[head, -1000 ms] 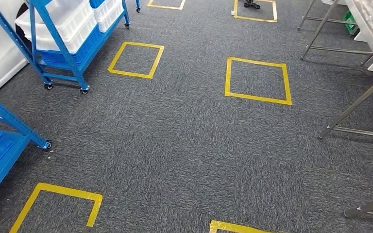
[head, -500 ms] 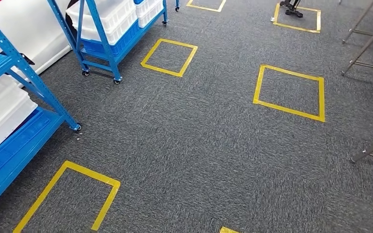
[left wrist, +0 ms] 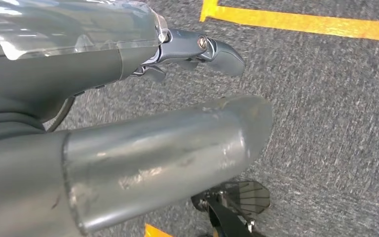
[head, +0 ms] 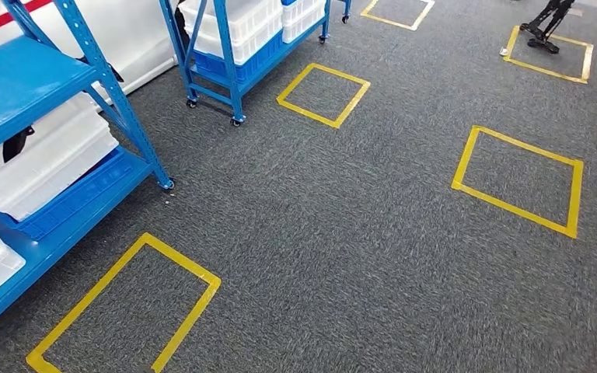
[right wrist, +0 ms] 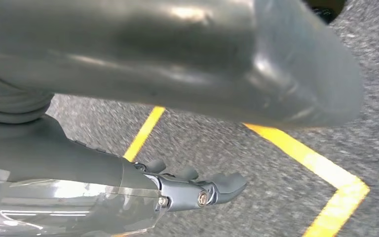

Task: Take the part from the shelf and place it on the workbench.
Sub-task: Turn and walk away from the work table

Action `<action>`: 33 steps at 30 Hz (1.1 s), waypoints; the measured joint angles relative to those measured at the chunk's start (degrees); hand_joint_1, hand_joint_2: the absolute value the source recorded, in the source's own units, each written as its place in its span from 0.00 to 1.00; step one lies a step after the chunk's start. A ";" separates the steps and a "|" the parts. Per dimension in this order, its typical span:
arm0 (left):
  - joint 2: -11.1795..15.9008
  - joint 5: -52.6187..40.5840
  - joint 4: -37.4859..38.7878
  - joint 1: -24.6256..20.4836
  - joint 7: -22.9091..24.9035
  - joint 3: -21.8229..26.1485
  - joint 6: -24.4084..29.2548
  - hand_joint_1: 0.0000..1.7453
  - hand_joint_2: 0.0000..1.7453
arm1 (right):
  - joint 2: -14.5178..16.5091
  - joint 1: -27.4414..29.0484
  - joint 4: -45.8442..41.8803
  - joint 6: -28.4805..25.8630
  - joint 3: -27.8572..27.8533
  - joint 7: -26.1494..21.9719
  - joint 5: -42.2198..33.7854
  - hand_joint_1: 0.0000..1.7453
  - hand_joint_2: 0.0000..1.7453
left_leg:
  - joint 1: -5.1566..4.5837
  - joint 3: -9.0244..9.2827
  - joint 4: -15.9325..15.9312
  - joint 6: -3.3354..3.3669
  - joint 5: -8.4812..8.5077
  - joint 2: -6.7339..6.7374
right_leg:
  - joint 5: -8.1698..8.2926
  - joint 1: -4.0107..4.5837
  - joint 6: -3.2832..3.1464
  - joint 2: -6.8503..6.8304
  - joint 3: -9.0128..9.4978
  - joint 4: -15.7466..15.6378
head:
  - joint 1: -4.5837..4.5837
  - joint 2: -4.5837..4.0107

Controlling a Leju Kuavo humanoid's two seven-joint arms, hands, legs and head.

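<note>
blue shelf point(head: 85, 70) holds white bins point(head: 43, 159).

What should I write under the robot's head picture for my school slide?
Looking down at grey carpet with yellow tape squares, blue shelves holding white bins.

Left hand point(left wrist: 143, 108) and right hand point(right wrist: 177, 98) hang empty (fingers apart).

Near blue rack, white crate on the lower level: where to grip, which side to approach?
Grip the white crate by its long rim facing the aisle, coming in from the open front, beside the blue upright. That edge is exposed and level; the shelf above likely blocks a reach from overhead.
</note>
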 joint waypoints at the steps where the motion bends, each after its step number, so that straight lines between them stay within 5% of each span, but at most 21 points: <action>1: -0.04 -0.02 0.00 0.03 -0.01 0.00 0.02 0.00 0.00 | -0.01 -0.04 0.01 0.07 0.01 0.10 0.05 0.00 0.00 | 0.05 -0.15 -0.05 -0.37 0.13 -0.55 | 0.01 0.12 -0.13 0.23 0.26 -0.74 | -0.01 -0.01; 3: -0.04 -0.10 0.00 0.26 -0.01 0.01 0.05 0.00 0.00 | 0.06 -0.21 0.02 0.20 0.01 0.26 0.20 0.00 0.00 | 0.19 -0.42 -0.14 -1.13 0.31 -1.33 | 0.38 0.12 -0.59 -1.03 0.35 -1.19 | -0.01 -0.01; 5: -0.04 -0.17 0.00 0.43 -0.01 0.02 0.05 0.00 0.00 | 0.19 -0.24 0.04 0.25 0.01 0.34 0.40 0.00 0.00 | 0.01 -1.40 1.75 -1.59 -1.16 0.74 | 0.85 -0.03 -1.41 -2.43 0.60 -1.99 | -0.27 -0.01; 7: -0.02 -0.19 0.00 0.28 -0.01 0.02 0.05 0.00 0.00 | 0.27 -0.02 0.05 0.25 0.01 0.40 0.56 0.00 0.00 | -0.16 -4.13 7.87 -1.83 -4.94 4.03 | 1.02 0.10 -1.98 -3.99 0.66 -2.34 | -0.68 -0.01; 9: 0.01 -0.19 0.00 0.19 -0.03 0.03 0.05 0.00 0.00 | 0.28 0.18 0.06 0.25 0.01 0.45 0.63 0.00 0.00 | -0.07 -6.99 14.68 -2.16 -7.93 5.16 | 0.93 0.31 -2.16 -5.64 0.52 -2.18 | -0.85 0.00; 10: 0.01 -0.19 0.00 0.26 -0.05 0.04 0.04 0.00 0.00 | 0.28 0.21 0.06 0.25 0.01 0.46 0.65 0.00 0.00 | -0.02 -7.28 15.83 -2.32 -7.99 5.38 | 0.86 0.35 -2.17 -6.42 0.46 -2.06 | -0.85 0.00; 11: 0.01 -0.15 0.00 0.35 -0.09 0.06 0.03 0.00 0.00 | 0.30 0.19 0.06 0.25 0.01 0.46 0.67 0.00 0.00 | 0.03 -6.35 14.56 -2.44 -6.93 5.64 | 0.78 0.35 -2.11 -7.16 0.42 -1.92 | -0.86 0.00; 13: 0.03 -0.04 0.00 0.37 -0.27 0.11 0.00 0.00 0.00 | 0.36 0.11 0.06 0.23 0.01 0.44 0.70 0.00 0.00 | 0.06 -1.99 6.84 -2.43 -3.58 7.24 | 0.48 0.32 -1.79 -8.51 0.44 -1.50 | -0.87 -0.01; 15: 0.05 0.02 0.00 0.22 -0.48 0.14 -0.09 0.00 0.00 | 0.39 0.08 0.06 0.12 0.01 0.37 0.73 0.00 0.00 | -0.13 1.16 0.97 -1.84 -1.79 9.10 | 0.09 0.52 -1.22 -9.58 0.53 -1.02 | -0.77 -0.01; 18: 0.05 0.00 0.00 0.28 -0.59 0.43 -0.26 0.00 0.00 | 0.39 -0.29 0.06 -0.18 0.01 0.28 0.80 0.00 0.00 | -0.39 1.37 0.06 -0.68 -1.43 8.45 | -0.07 0.68 -0.35 -10.85 0.78 -0.89 | -0.61 -0.01; 19: 0.04 0.00 0.00 0.35 -0.60 0.61 -0.28 0.00 0.00 | 0.38 -0.41 0.06 -0.26 0.01 0.27 0.81 0.00 0.00 | -0.28 1.38 -0.18 -0.33 -1.19 7.95 | -0.31 0.53 0.00 -10.52 0.83 -0.71 | -0.60 -0.01; 21: 0.03 -0.01 0.00 0.30 -0.57 0.90 -0.29 0.00 0.00 | 0.36 -0.39 0.07 -0.33 0.01 0.21 0.83 0.00 0.00 | 0.01 1.37 -0.67 0.44 -0.63 6.89 | -2.51 0.18 0.66 -7.80 -0.22 1.99 | -0.45 -0.01; 23: 0.03 -0.08 0.00 0.08 -0.55 0.97 -0.29 0.00 0.00 | 0.26 -0.12 0.08 -0.36 0.01 0.20 0.84 0.00 0.00 | 0.02 0.90 -0.71 0.84 -0.26 5.67 | -6.34 -0.15 1.06 -4.80 -3.25 8.68 | -0.29 -0.01; 25: 0.04 -0.16 0.00 0.00 -0.54 1.00 -0.29 0.00 0.00 | 0.09 0.15 0.08 -0.40 0.00 0.26 0.84 0.00 0.00 | -0.04 0.54 -0.60 0.88 -0.05 4.19 | -7.93 -0.30 1.21 -4.08 -5.69 13.87 | -0.27 -0.01; 27: 0.04 -0.21 0.00 0.13 -0.51 1.03 -0.30 0.00 0.00 | -0.05 0.23 0.08 -0.44 -0.03 0.39 0.84 0.00 0.00 | -0.04 0.43 -0.42 0.73 0.07 2.67 | -5.14 -0.43 1.12 -3.67 -4.49 11.27 | -0.27 0.00; 29: 0.01 -0.29 0.00 0.13 -0.49 1.04 -0.36 0.00 0.00 | -0.19 0.26 0.08 -0.49 -0.11 0.57 0.84 0.00 0.00 | -0.07 0.28 -0.19 0.38 0.18 1.27 | -1.44 -0.59 0.83 -1.50 -1.07 3.85 | -0.27 0.00; 31: -0.02 -0.37 0.00 0.03 -0.49 1.06 -0.43 0.00 0.00 | -0.32 0.26 0.08 -0.53 -0.21 0.67 0.84 0.00 0.00 | -0.10 -0.13 -0.05 -0.27 0.40 0.07 | -0.21 -0.54 0.46 0.26 0.62 -0.24 | -0.30 0.00; 33: -0.04 -0.43 0.00 0.15 -0.50 1.11 -0.44 0.00 0.00 | -0.43 0.15 0.07 -0.54 -0.26 0.69 0.84 0.00 0.00 | -0.02 -0.52 -0.25 -1.09 0.79 -1.09 | -0.11 -0.37 -0.08 -0.47 0.62 -0.61 | -0.32 0.00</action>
